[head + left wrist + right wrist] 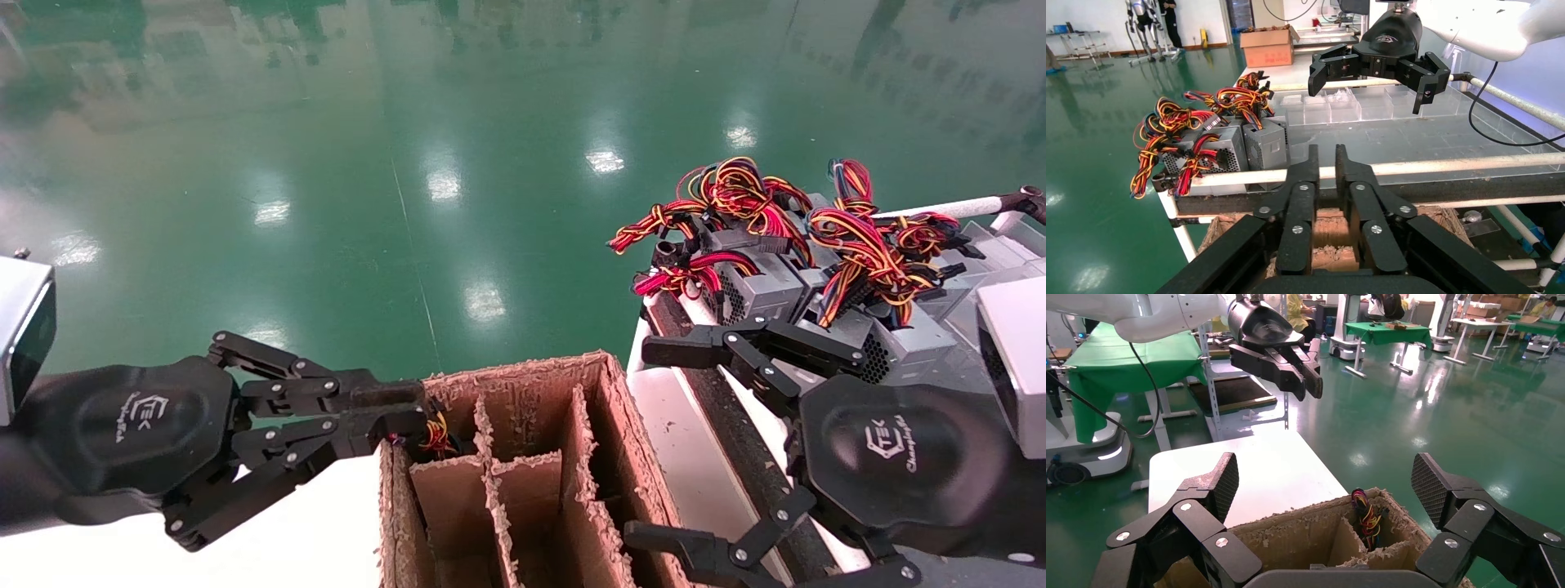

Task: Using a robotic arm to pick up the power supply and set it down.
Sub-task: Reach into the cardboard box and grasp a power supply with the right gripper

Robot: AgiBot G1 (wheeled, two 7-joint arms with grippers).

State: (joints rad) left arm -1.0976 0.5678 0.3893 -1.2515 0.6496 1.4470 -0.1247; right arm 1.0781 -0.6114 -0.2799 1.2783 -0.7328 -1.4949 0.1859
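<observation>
Right hand spread beside carton; left hand closed at its rim.

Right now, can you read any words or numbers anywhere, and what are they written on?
Left gripper, on its black body: a white logo with small script beneath, too small to read.
Right gripper, on its black body: the same kind of white logo and script, too small to read.
Cardboard box and power supplies: no text visible.

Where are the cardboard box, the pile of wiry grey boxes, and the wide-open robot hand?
cardboard box (523,392), head view, inside of its far wall.
power supplies (768,286), head view, grey metal case.
right gripper (1324,490), right wrist view, between its spread fingers.
</observation>
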